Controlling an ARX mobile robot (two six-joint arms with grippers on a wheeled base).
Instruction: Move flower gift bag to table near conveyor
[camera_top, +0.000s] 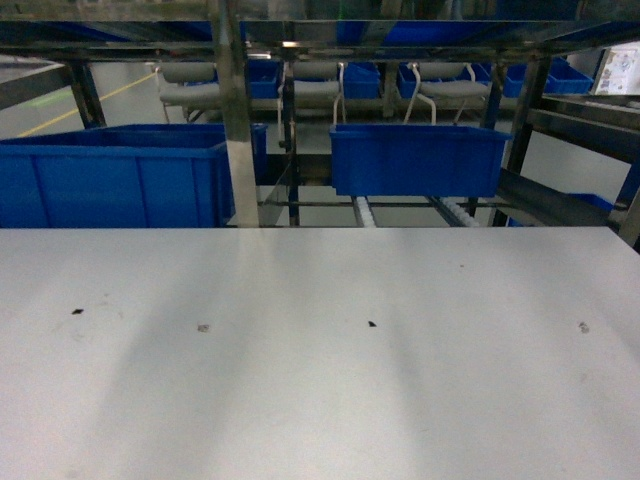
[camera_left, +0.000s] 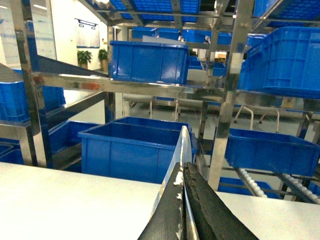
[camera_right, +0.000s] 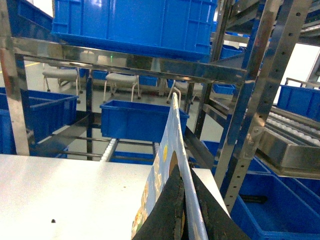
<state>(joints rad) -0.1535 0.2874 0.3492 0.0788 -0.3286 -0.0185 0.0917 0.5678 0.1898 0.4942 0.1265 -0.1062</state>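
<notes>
Holding the flower gift bag (camera_right: 167, 165) over the table (camera_top: 320, 380).
We see 2 grippers, left gripper (camera_left: 183, 200) and right gripper (camera_right: 182, 205), clamped on its edges.

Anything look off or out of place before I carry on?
Nothing spilled or damaged. One oddity: each wrist view shows the fingers pinching a thin edge of the flower gift bag, yet the head view shows only the bare table, no bag or arms.
</notes>
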